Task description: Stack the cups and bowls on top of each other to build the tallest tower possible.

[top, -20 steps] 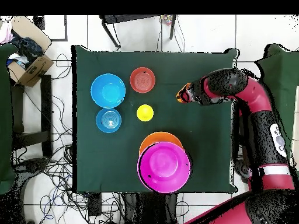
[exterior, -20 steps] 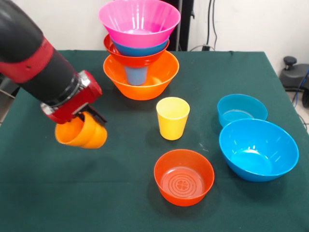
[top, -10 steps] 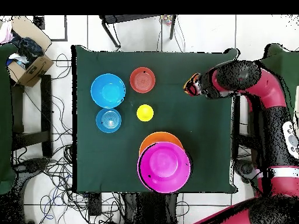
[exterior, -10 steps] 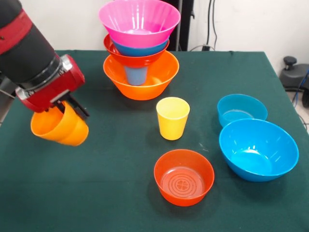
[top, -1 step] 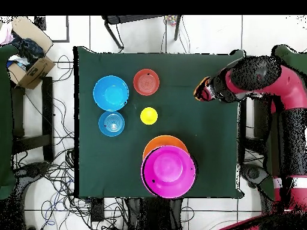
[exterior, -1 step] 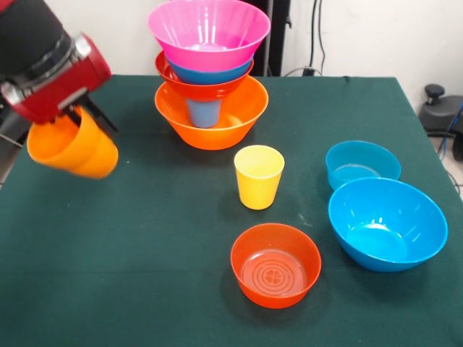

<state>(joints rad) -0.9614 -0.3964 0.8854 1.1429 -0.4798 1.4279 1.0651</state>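
My gripper is shut on the orange cup and holds it tilted in the air over the table's left side; from overhead the gripper hangs near the right edge. The tower has a big orange bowl as its base. A blue cup, a red-orange bowl, a blue bowl and a pink bowl sit in it. On the cloth stand a yellow cup, a red-orange bowl, a large blue bowl and a smaller blue bowl.
A dark green cloth covers the table. In the overhead view a cardboard box sits on the floor off the table's left corner, and cables run along the floor around it. A black stool shows at the top.
The gripper has carried the orange cup up and to the left in the front view, out toward the table's edge. Nothing else has moved.
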